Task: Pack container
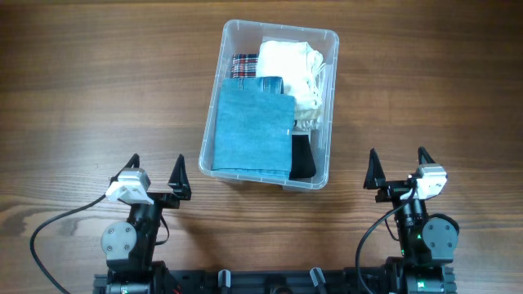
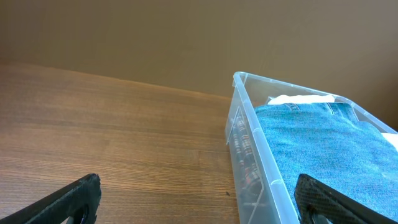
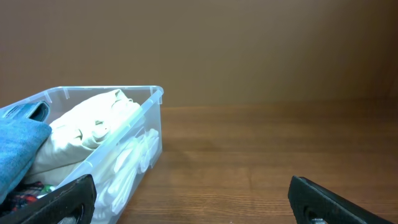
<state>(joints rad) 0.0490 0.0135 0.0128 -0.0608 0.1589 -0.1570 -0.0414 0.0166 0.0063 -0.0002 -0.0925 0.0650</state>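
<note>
The large clear plastic rectangular container (image 1: 241,39) stands on the brown wooden worktop (image 1: 82,82), already filled: a folded blue cloth (image 1: 249,131) lies on top and a bunched white cloth (image 1: 290,69) fills its far end. Packing looks nearly done to me, so any further touch should press the pile level under the container's rim and spare its thin walls. Near the container's front edge, the left pincer (image 1: 157,163) and right pincer (image 1: 397,159) hang with jaws wide apart, holding and touching nothing.

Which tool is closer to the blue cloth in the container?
Left. The left tool is just off the container's near-left corner, close to the blue cloth. The right tool stands off the container's right side, farther from the cloth.
</note>
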